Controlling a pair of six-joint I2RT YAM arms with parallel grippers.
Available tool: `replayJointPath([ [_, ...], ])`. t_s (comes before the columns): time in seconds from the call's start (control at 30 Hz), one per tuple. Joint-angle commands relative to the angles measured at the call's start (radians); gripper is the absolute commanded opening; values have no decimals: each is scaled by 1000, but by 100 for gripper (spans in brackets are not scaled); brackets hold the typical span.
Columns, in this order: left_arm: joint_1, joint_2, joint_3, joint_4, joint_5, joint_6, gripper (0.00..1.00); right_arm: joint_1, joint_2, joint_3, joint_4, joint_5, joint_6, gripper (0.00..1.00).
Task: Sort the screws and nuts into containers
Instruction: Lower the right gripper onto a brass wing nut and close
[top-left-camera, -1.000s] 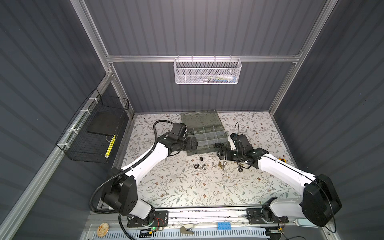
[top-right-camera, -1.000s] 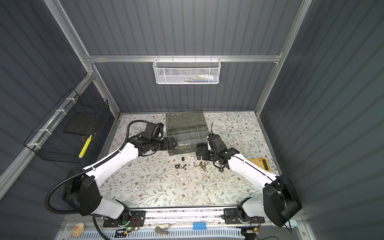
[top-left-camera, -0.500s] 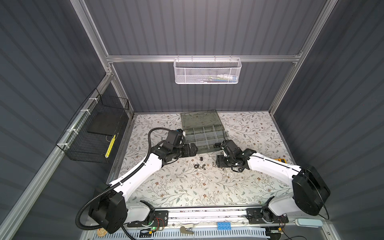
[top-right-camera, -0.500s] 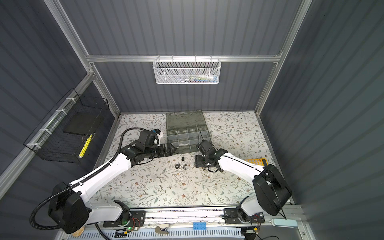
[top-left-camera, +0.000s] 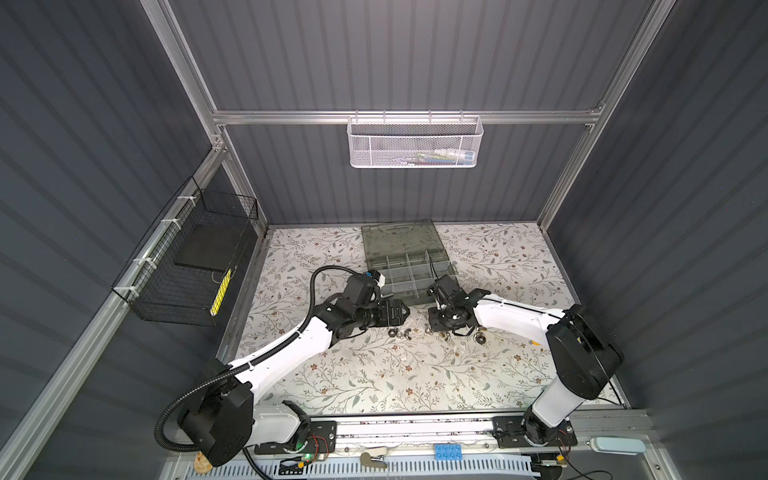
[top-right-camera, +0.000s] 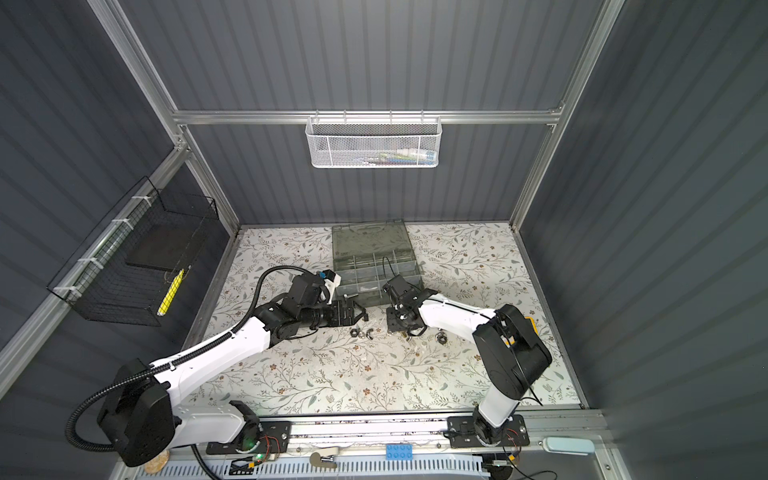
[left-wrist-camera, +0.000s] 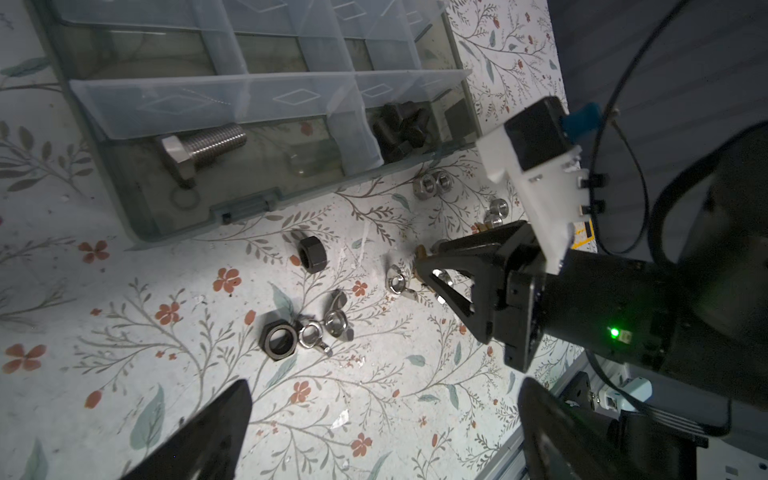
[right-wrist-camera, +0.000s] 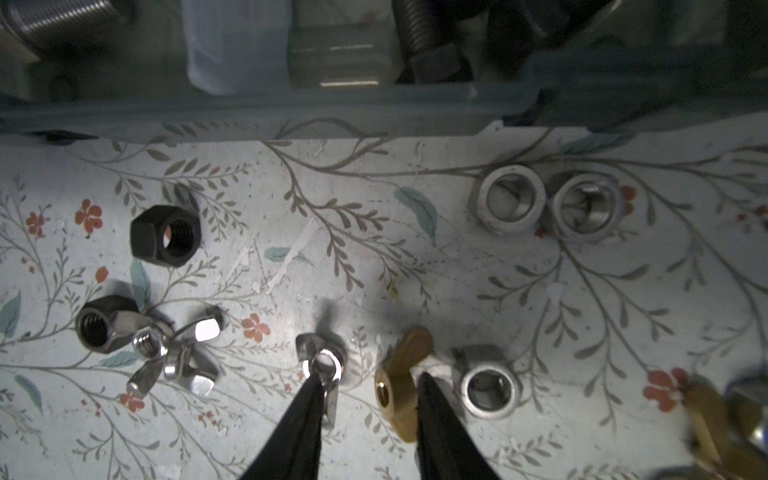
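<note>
Loose nuts and wing nuts lie on the floral mat in front of the organiser case (top-left-camera: 376, 245) and its containers (left-wrist-camera: 266, 99). My right gripper (right-wrist-camera: 368, 376) is down among them, jaws narrowed but still apart. A brass wing nut (right-wrist-camera: 397, 374) stands between the fingers against one fingertip, and the other fingertip (right-wrist-camera: 313, 386) rests on a silver wing nut (right-wrist-camera: 328, 357). Black hex nuts (right-wrist-camera: 166, 237) and silver nuts (right-wrist-camera: 509, 203) lie around. One compartment holds a silver bolt (left-wrist-camera: 203, 145), another holds black bolts (left-wrist-camera: 399, 129). My left gripper (left-wrist-camera: 382, 436) hovers wide open and empty, left of the pile (top-left-camera: 401, 311).
A white mesh basket (top-left-camera: 415, 141) hangs on the back wall and a black wire basket (top-left-camera: 187, 270) on the left wall. A yellow object (top-right-camera: 530, 324) lies on the mat at the right, behind my right arm. The case lid (top-right-camera: 368, 239) lies open toward the back.
My right gripper has come down from the case's front edge onto the loose pieces, and its jaws have narrowed. My left gripper has drawn back from the case toward the pile, still open.
</note>
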Motion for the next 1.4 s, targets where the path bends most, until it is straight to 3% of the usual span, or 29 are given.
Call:
replayJointPath([
  [0.0,-5,12,10,8,10,-2,100,6,28,27,-31,10,-7,36],
  [0.77,-41,7,17,23,16,-35,100,8,41,-51,6,11,31,23],
  [1.37,-72,-14,36,-9,-23,-70,100,6,42,41,-56,-6,-25,7],
])
